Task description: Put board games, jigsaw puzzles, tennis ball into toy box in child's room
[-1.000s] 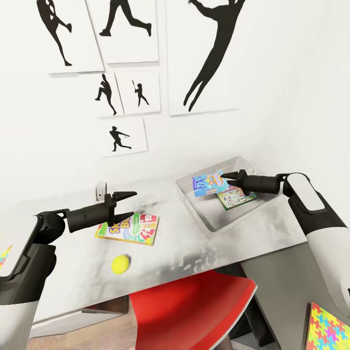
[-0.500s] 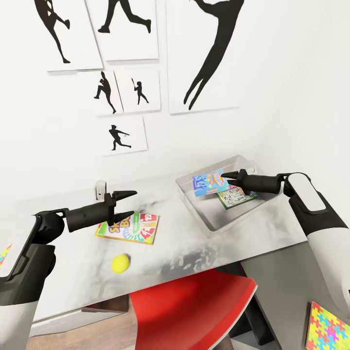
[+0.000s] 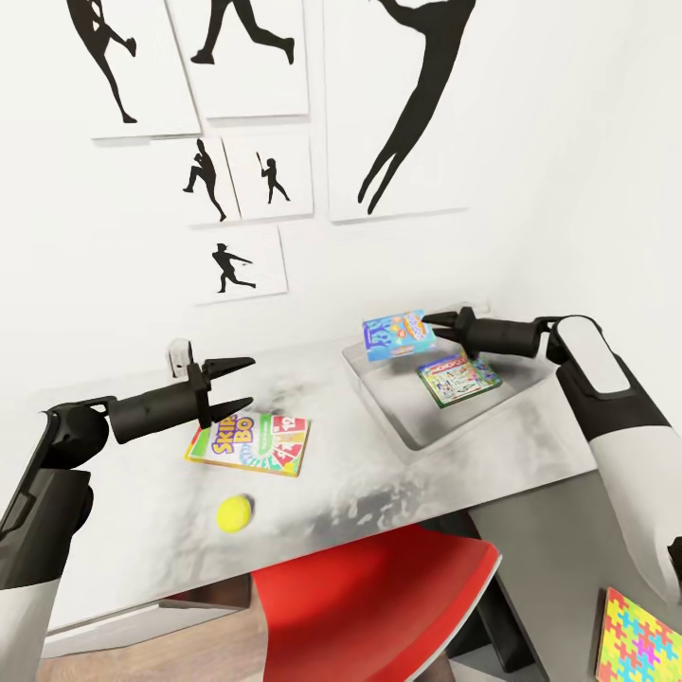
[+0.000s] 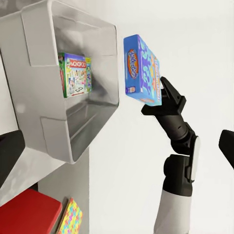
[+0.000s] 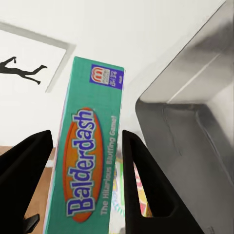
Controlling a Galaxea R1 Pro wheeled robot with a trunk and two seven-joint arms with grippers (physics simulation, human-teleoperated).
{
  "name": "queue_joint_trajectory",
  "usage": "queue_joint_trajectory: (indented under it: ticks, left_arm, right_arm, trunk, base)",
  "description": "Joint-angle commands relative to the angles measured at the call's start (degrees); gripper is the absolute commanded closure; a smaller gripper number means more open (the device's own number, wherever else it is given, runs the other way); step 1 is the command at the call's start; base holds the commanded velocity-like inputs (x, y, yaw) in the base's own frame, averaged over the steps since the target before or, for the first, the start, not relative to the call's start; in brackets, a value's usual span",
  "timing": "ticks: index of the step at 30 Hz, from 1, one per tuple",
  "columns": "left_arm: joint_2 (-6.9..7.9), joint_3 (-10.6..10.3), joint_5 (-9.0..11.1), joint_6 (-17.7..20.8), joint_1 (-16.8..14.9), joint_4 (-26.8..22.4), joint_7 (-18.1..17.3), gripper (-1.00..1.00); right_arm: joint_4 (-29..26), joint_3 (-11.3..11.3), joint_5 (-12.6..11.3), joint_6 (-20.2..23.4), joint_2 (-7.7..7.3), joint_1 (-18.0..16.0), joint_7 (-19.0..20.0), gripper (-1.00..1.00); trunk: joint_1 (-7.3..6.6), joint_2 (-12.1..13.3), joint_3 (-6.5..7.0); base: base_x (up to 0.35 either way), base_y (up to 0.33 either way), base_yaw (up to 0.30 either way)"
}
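My right gripper is shut on the blue Balderdash board game, holding it in the air over the far left part of the grey toy box. From the wrist, the Balderdash box sits between both fingers. A Monopoly board game lies flat inside the toy box. On the white table lie the Skip-Bo board game and the tennis ball. My left gripper hovers open just above the Skip-Bo's far edge. A colourful jigsaw puzzle lies low at the right, below table height.
A red chair is tucked under the table's front edge. The wall behind carries black silhouette pictures. The left wrist view looks across at the toy box, the held Balderdash and the right arm.
The right gripper has lifted the Balderdash box up and to the left, higher over the toy box. My left arm has drawn back to the left and risen slightly.
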Motion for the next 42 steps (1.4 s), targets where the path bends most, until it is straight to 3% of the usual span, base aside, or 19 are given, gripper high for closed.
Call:
queue_joint_trajectory:
  ticks: [1,27,35,42]
  left_arm:
    - [0.00,0.05,0.55,0.11,-0.05,-0.03,0.60,-1.00]
    - [-0.01,0.01,0.41,0.10,-0.05,-0.04,0.77,-1.00]
    - [1.42,2.58,0.67,0.10,1.60,0.41,1.00,-1.00]
    - [1.72,3.02,0.71,0.09,1.88,0.48,1.03,-1.00]
  right_arm:
    - [-0.03,0.13,-0.58,0.03,-0.05,-0.39,-0.54,1.00]
    - [-0.04,0.00,-0.66,0.09,-0.16,-1.15,-0.54,1.00]
    - [0.01,-0.32,-0.95,0.20,-0.22,-2.24,-0.69,1.00]
    - [0.02,-0.50,-0.99,0.20,-0.29,-2.40,-0.92,1.00]
  trunk:
    - [0.03,-0.10,-0.10]
    - [0.03,-0.10,-0.10]
    - [0.03,-0.10,-0.10]
    - [0.03,-0.10,-0.10]
  base:
    - [0.000,0.000,0.000]
    - [0.000,0.000,0.000]
    - [0.000,0.000,-0.001]
    - [0.000,0.000,-0.098]
